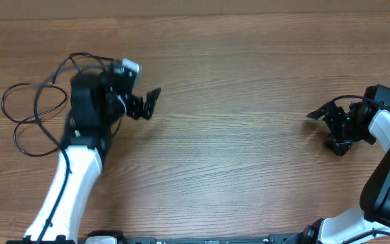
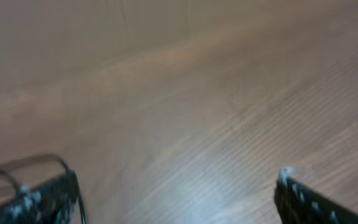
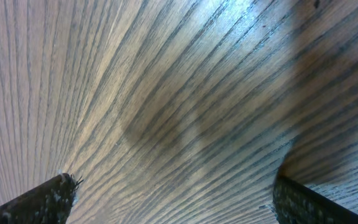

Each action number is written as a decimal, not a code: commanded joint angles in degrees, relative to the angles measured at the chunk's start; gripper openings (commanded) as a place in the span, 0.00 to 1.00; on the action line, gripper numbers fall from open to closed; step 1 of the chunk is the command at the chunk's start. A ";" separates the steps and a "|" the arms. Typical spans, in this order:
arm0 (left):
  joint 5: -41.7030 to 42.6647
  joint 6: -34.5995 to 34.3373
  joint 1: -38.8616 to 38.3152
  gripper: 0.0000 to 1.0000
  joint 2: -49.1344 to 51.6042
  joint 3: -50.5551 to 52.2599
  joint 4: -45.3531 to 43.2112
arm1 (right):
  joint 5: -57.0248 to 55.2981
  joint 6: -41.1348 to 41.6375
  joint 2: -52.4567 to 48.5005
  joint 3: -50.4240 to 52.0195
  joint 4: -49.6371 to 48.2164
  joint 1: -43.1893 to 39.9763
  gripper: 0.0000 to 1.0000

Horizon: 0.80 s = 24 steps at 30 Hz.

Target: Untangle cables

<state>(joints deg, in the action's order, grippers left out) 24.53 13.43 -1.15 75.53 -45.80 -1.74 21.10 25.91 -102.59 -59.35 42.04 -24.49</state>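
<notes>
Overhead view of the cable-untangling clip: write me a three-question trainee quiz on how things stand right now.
1. True or false: the left pincer is shut on the cables.
2. Where do the cables lie? A: on the table beside the left arm; B: at the table's middle; C: at the far right edge.
3. Fill in: the right pincer holds nothing and its jaws stand ____.

Key: 1 false; 2 A; 3 open.
</notes>
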 commanded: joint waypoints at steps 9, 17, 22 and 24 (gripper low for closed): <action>-2.58 -5.81 -0.37 1.00 -12.09 31.89 -36.92 | -2.67 -0.20 -0.46 0.13 -0.37 -0.44 1.00; -4.17 -9.42 0.94 1.00 -16.96 39.34 -36.92 | -2.67 -0.20 -0.46 0.13 -0.39 -0.44 1.00; -4.20 -11.04 2.45 1.00 -20.20 44.50 -38.05 | -2.67 -0.20 -0.46 0.13 -0.37 -0.44 1.00; -4.28 -11.37 2.73 0.99 -22.01 45.55 -37.00 | -2.67 -0.20 -0.46 0.13 -0.37 -0.44 1.00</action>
<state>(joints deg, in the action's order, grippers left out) 20.93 4.14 0.91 56.16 -2.13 -39.11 20.99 25.91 -102.59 -59.35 42.02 -24.49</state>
